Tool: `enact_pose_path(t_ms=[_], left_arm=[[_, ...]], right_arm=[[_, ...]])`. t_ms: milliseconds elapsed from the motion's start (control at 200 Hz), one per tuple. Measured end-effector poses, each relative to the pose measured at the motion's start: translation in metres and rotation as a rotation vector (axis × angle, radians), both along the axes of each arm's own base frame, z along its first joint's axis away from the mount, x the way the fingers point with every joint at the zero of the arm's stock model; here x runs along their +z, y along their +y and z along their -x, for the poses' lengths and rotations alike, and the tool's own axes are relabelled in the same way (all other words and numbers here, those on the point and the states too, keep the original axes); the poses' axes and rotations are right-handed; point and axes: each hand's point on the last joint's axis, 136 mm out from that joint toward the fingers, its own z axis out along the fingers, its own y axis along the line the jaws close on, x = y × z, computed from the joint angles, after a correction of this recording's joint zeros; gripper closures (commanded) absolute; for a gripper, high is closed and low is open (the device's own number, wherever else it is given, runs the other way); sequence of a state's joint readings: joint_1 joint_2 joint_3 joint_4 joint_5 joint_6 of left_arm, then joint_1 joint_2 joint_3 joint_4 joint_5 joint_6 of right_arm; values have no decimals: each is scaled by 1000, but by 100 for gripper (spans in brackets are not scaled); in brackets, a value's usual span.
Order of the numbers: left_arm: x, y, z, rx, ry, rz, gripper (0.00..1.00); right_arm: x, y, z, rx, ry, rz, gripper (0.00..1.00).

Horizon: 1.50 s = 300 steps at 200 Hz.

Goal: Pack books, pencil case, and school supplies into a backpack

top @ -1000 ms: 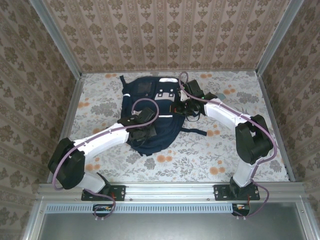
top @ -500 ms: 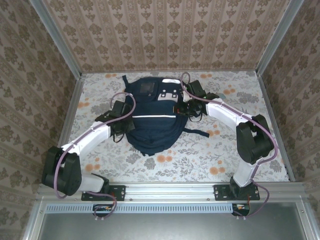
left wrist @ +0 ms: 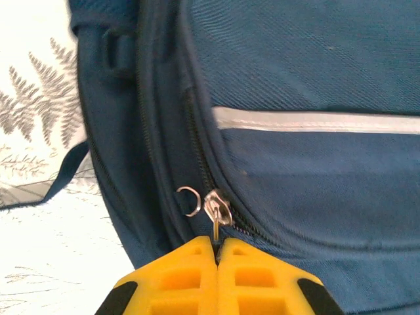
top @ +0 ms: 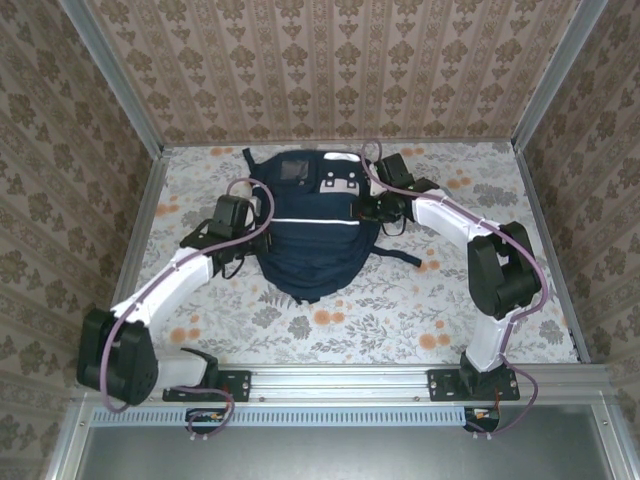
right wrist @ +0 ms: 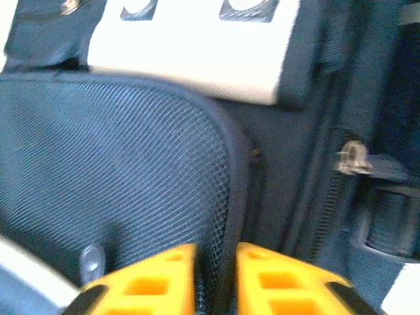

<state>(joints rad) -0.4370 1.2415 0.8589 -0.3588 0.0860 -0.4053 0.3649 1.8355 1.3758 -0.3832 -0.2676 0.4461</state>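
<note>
The navy backpack (top: pixel 310 250) lies flat at the far middle of the table, with a white reflective stripe (left wrist: pixel 315 121) across it. At the bag's left side, my left gripper (left wrist: pixel 216 244) is shut on the metal zipper pull (left wrist: pixel 216 211), and a small open ring (left wrist: pixel 189 200) hangs beside it. My left gripper (top: pixel 248 246) sits against the bag's left edge in the top view. My right gripper (right wrist: pixel 215 252) stands slightly open at the bag's upper right (top: pixel 372 212), with the bound edge (right wrist: pixel 237 190) of the mesh pocket (right wrist: pixel 118 164) between its fingers. Books, pencil case and school supplies are out of view.
A dark strap (top: pixel 400 258) trails from the bag's right side onto the floral tablecloth (top: pixel 400 310). Patterned walls (top: pixel 80 150) close in the table on three sides. A second zipper slider (right wrist: pixel 352 157) sits to the right of the mesh pocket.
My left arm has swung from over the bag's middle to its left side, still shut. The right jaws, shut before, have parted a little. The bag has shifted slightly.
</note>
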Motion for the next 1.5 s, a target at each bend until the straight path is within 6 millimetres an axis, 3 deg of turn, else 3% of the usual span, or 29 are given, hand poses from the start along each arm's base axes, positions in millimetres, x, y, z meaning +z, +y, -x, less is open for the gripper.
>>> enact_pose_path(t_ms=[70, 150, 310, 395, 680, 785, 1050, 1165, 1355, 1405, 1455, 1500], left_arm=[[13, -15, 15, -68, -38, 13, 100], [18, -32, 31, -147, -49, 26, 100], [17, -63, 57, -288, -38, 31, 100], [13, -73, 65, -335, -23, 32, 100], [-2, -74, 71, -352, 28, 3, 100], [-2, -74, 71, -351, 30, 1, 100], [-5, -70, 70, -334, 31, -21, 100], [-7, -63, 67, -302, 32, -48, 100], [-11, -52, 60, -242, 45, -55, 100], [-11, -50, 59, -230, 49, -52, 95], [-11, -48, 58, -221, 52, -49, 91], [-12, -47, 57, -207, 56, -45, 80]], right_arm=[[2, -10, -4, -41, -3, 7, 40], [10, -21, -2, -92, -12, 4, 32], [42, -32, 30, -181, -22, -75, 31], [49, -31, 48, -221, -6, -123, 33], [-6, -14, 104, -326, 201, -154, 37], [-7, -8, 104, -348, 211, -179, 42], [-7, -6, 95, -394, 205, -197, 77], [-6, -9, 93, -420, 192, -189, 85], [-1, -8, 92, -414, 163, -184, 88], [0, -7, 92, -408, 160, -183, 85], [2, -6, 91, -402, 155, -185, 78], [4, -5, 90, -391, 147, -182, 65]])
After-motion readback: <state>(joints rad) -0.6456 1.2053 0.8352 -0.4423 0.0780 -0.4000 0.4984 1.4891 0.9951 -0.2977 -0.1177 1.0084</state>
